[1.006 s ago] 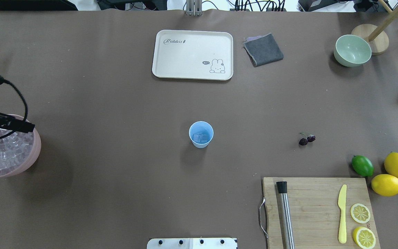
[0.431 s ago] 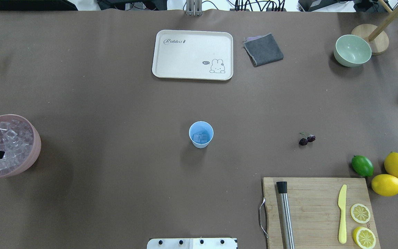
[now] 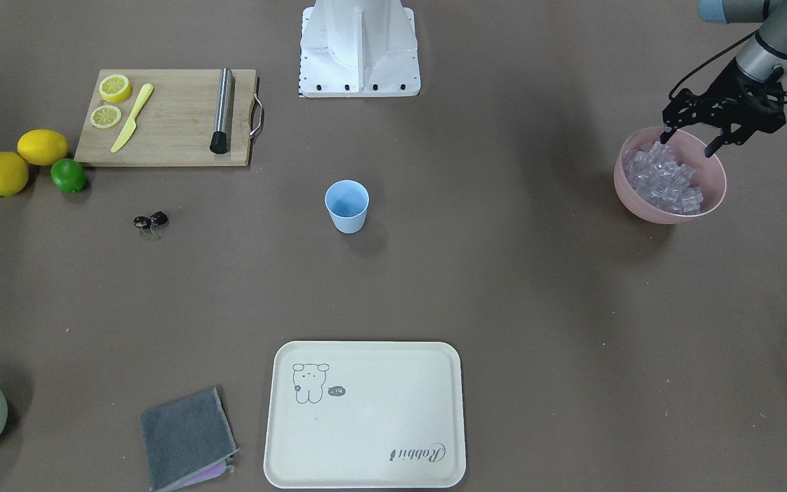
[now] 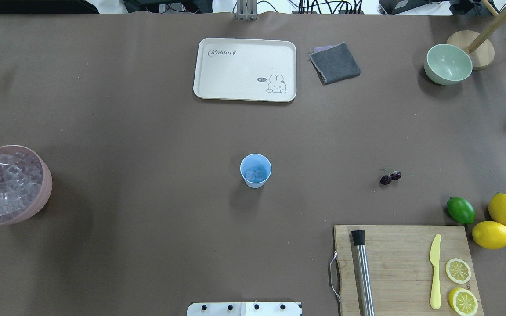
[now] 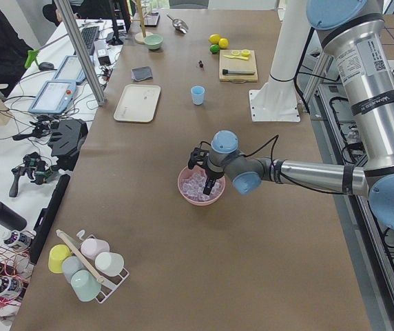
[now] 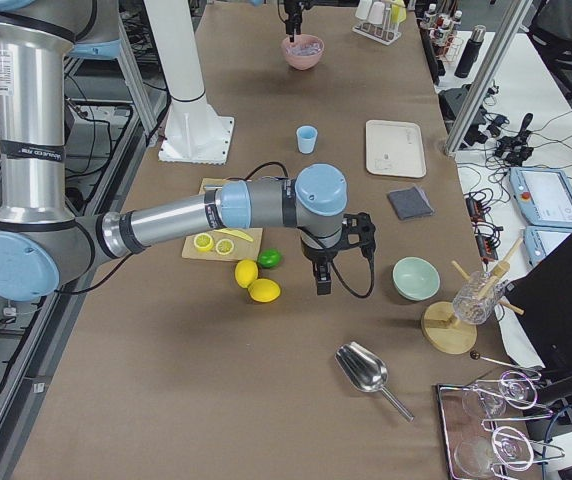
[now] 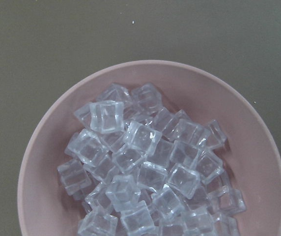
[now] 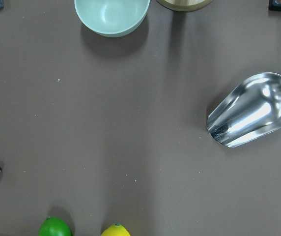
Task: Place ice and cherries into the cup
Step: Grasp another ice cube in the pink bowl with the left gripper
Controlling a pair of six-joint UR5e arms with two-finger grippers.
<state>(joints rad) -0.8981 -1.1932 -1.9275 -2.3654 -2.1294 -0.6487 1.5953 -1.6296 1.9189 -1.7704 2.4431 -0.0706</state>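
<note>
Here, nearest the robot, a board carries a steel rod, a yellow knife and two lemon slices, and just off its far right corner sit two lemons and a lime. Further out, mid-desk, the cup stands upright with a few cubes of ice at its bottom. The cherries lie on the bare desk well to the cup's right, between it and the lime, touching neither. At about the same depth, by the desk's left edge, a pink bowl is heaped with more ice, and the left hand hangs just over the bowl's robot-side rim, its fingers spread wide with nothing between them. The right hand shows only in the right side view, pointing down above the desk between the lemons and a green bowl; it is open. Its wrist camera looks down on bare desk with a steel scoop lying to one side. Farthest out are a cream tray, a folded grey cloth just right of it, and the green bowl beside a wooden stand
</note>
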